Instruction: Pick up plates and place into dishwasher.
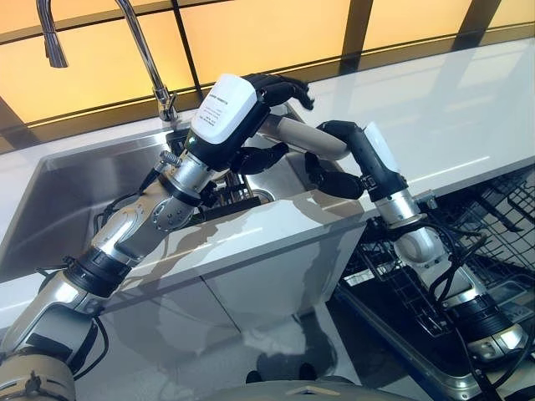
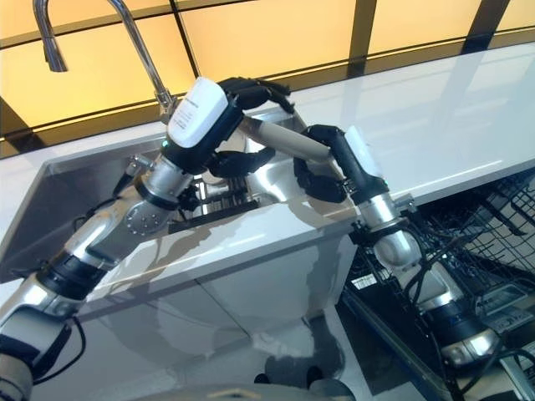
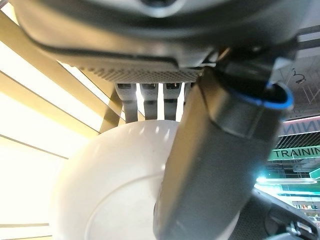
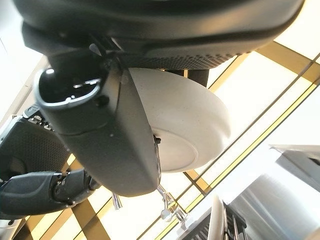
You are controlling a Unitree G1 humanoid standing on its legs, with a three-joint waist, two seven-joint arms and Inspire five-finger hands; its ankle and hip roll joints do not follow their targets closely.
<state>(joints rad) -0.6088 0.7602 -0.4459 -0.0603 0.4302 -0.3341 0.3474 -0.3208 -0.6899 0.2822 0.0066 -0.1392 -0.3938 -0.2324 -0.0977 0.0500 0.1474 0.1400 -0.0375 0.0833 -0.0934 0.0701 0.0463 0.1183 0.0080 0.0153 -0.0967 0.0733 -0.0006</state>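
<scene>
I read the plate (image 3: 115,190) as a white disc gripped by the right hand above the sink (image 1: 75,180), as the left hand lets go. In the left wrist view its face fills the space past the left hand (image 1: 267,83), with the thumb across its front and the fingers behind its rim. In the right wrist view the same plate shows its underside beyond the right hand (image 1: 334,180), whose thumb lies over the near edge. In the head views the plate itself shows nearly edge-on between the two hands, so I judge its tilt only roughly: it appears to stand on edge, with its rim toward the left palm.

The right hand is clamped on the plate from the side nearer the dishwasher rack (image 1: 493,242); the left, above it, is opening to let go.

The governing relation: the rack lies to the robot's right and lower than the plate, and the right hand is the nearer one. I judge that the coming move calls for carrying the plate rightward across the white tabletop (image 1: 435,109) edge and down.

A second plate (image 4: 216,220) stands in a dark drying rack (image 1: 230,200) inside the sink. The tap (image 1: 142,50) rises behind the left hand.
</scene>
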